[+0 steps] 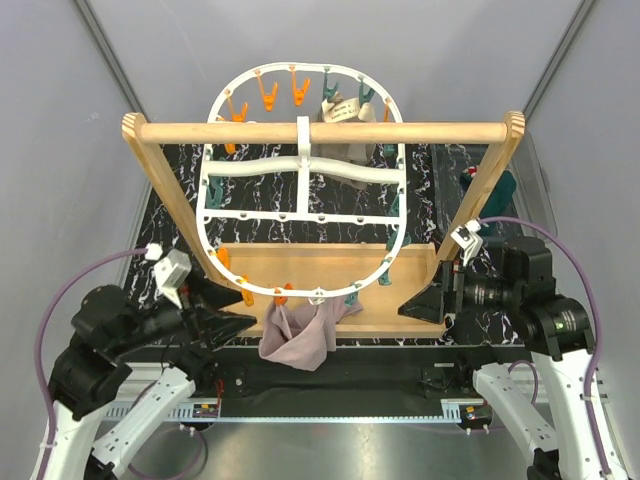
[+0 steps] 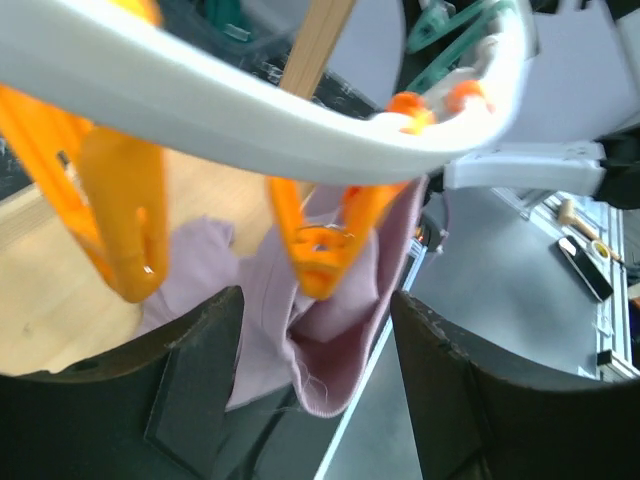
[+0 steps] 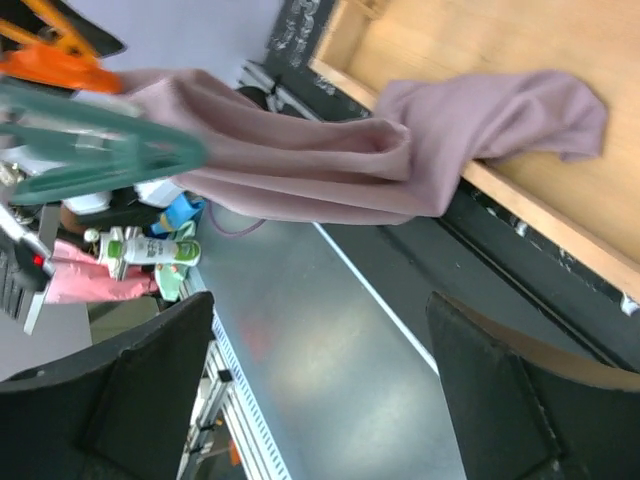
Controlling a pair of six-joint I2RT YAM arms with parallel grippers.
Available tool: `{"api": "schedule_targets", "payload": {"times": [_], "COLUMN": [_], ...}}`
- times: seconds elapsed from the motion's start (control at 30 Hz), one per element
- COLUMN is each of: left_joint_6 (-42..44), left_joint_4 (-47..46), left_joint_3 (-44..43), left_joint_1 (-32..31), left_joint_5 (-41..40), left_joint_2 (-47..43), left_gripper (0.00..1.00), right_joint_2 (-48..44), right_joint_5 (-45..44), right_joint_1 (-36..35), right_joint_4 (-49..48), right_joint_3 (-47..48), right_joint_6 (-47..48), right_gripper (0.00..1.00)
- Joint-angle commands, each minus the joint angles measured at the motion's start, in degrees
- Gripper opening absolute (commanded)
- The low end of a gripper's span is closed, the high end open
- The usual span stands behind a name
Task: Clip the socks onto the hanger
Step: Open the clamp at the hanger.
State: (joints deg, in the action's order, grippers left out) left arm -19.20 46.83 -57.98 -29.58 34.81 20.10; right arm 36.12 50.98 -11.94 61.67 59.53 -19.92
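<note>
The white oval hanger (image 1: pixel 300 165) hangs from a wooden rail, orange and teal clothespins around its rim. A mauve-pink sock (image 1: pixel 300 335) hangs from the near rim, held in an orange pin (image 2: pixel 318 250), its end draped over the wooden base board. It also shows in the right wrist view (image 3: pixel 330 150). My left gripper (image 1: pixel 235 325) is open, its fingers left of the sock's lower end (image 2: pixel 330 370), not closed on it. My right gripper (image 1: pixel 425 300) is open and empty, right of the sock. A dark teal sock (image 1: pixel 497 195) lies at the far right.
The wooden rail stand (image 1: pixel 325 132) spans the view, its base board (image 1: pixel 320 270) under the hanger. A grey-beige cloth with a white label (image 1: pixel 340 110) is clipped at the hanger's far side. The table's metal front edge (image 3: pixel 380 330) lies below the grippers.
</note>
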Motion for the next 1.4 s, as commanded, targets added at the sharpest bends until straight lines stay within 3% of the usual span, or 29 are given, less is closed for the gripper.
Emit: {"api": "schedule_targets", "payload": {"times": [0.0, 0.17, 0.4, 0.47, 0.53, 0.73, 0.87, 0.97, 1.13, 1.37], "left_joint_6": [0.66, -5.03, -22.70, -27.09, -25.90, -22.29, -12.04, -7.27, -6.28, -7.43], "left_joint_4": [-6.92, -13.23, -36.25, -40.05, -37.53, -31.64, -17.62, -12.05, -12.97, -14.40], "left_joint_3": [0.93, 2.25, 3.22, 1.38, -1.25, -4.69, -10.03, -12.77, -10.94, -7.16], "left_joint_1": [-0.21, -0.12, 1.36, 6.26, 8.05, 4.37, -3.70, -8.19, -10.67, -10.76], "left_joint_5": [5.37, 4.83, 13.78, 17.11, 16.36, 10.64, 3.28, -0.16, -1.85, -6.67], "left_joint_2": [-5.14, -8.49, -8.32, -6.31, -3.50, 1.52, 6.96, 10.92, 13.48, 10.14], "left_gripper": [0.66, 0.67, 0.62, 0.62, 0.61, 0.59, 0.56, 0.55, 0.52, 0.50], "right_joint_2": [-0.52, -0.53, 4.22, 4.92, 5.89, 8.09, 5.81, 2.21, -4.54, -17.30], "right_joint_5": [7.36, 12.56, 9.67, 8.26, 7.21, 0.18, -7.97, -12.82, -19.24, -31.18], "right_joint_1": [-0.54, -0.54, -0.54, -0.54, -0.54, -1.06, -4.22, -7.03, -12.30, -12.66], "right_joint_4": [-5.75, -24.38, -22.91, -22.12, -20.02, -11.31, -11.30, -14.29, -21.58, -23.61], "right_joint_3": [7.34, 10.87, 15.80, 15.79, 16.32, 15.80, 9.92, 3.16, -6.78, -16.01], "right_joint_6": [0.60, -13.28, -12.15, -11.55, -10.32, -1.09, 1.55, -0.45, -5.47, -8.90], "right_gripper": [0.95, 0.98, 0.91, 0.87, 0.87, 0.85, 0.84, 0.84, 0.83, 0.85]}}
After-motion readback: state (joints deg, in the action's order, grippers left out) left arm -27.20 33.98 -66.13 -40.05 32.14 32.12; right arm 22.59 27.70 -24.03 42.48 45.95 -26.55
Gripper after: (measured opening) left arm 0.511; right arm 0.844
